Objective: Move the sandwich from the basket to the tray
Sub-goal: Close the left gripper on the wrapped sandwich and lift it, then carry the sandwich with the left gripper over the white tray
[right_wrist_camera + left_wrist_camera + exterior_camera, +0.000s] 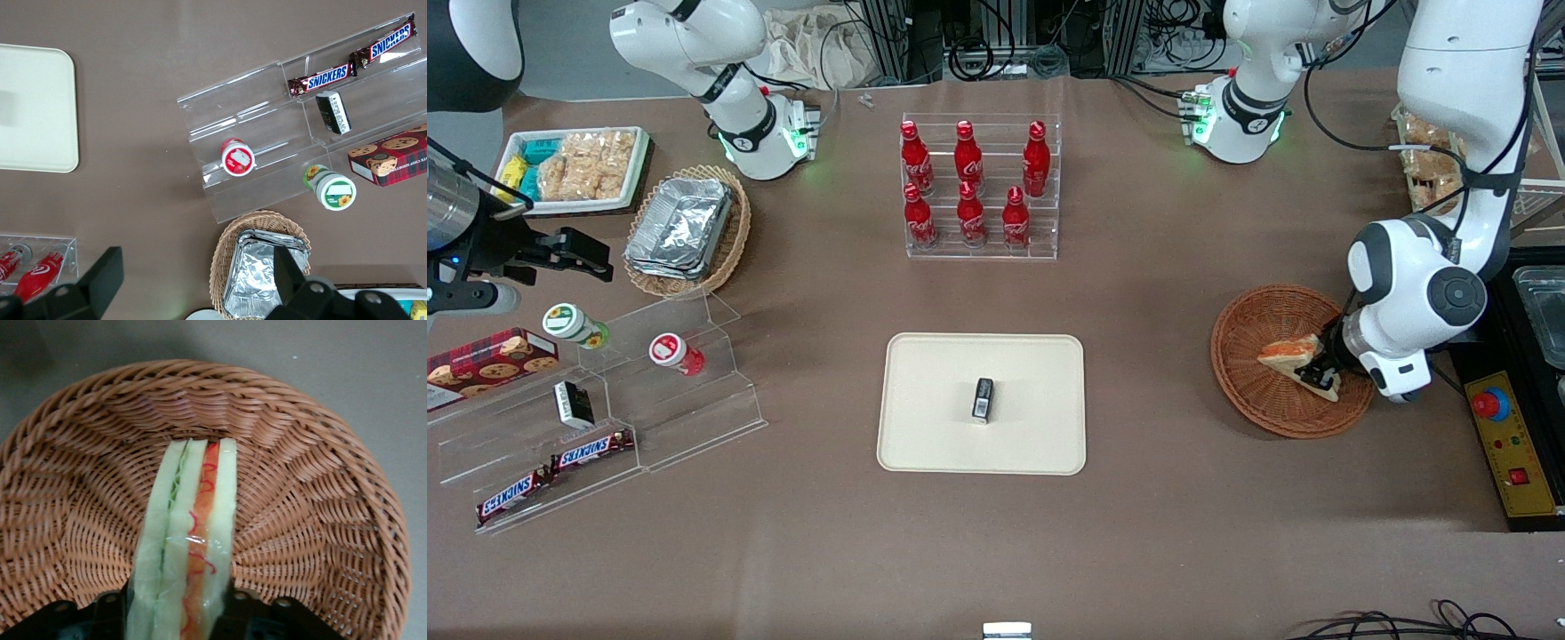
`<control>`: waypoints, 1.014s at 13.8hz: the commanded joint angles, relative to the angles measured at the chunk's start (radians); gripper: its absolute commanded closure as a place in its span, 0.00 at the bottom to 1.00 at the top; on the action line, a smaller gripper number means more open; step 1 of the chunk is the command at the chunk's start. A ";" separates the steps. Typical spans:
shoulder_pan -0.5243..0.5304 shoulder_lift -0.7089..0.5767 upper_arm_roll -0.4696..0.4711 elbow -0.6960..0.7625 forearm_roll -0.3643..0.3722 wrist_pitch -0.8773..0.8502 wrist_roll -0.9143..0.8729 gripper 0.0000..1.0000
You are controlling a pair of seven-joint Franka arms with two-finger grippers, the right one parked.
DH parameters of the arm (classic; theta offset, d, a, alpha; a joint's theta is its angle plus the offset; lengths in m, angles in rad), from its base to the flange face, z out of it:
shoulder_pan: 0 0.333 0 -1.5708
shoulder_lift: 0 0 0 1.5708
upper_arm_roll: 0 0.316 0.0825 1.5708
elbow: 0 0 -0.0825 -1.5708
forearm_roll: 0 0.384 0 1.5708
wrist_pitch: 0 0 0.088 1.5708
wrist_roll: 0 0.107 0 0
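Snickers bars lie nearest the front camera, on a clear acrylic step stand toward the parked arm's end of a brown table. We note the cream tray at mid-table carrying one small dark packet. Farther from the camera stands a clear rack of red bottles. Toward the working arm's end, the gripper is inside the reddish basket, jaws pinching the sandwich on both faces. Cables and equipment frames crowd the room's back edge.
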 commanded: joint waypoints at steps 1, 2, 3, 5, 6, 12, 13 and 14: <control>-0.011 -0.086 -0.022 -0.014 -0.001 0.007 -0.026 1.00; -0.014 -0.121 -0.051 0.013 0.002 -0.061 -0.015 1.00; -0.014 -0.133 -0.100 0.067 0.002 -0.162 0.012 1.00; -0.016 -0.102 -0.245 0.212 -0.004 -0.316 0.054 1.00; -0.016 -0.057 -0.320 0.277 -0.004 -0.332 0.057 1.00; -0.142 0.108 -0.473 0.420 0.117 -0.283 0.242 1.00; -0.180 0.159 -0.471 0.460 0.154 -0.271 0.247 1.00; -0.224 0.213 -0.471 0.506 0.203 -0.271 0.241 1.00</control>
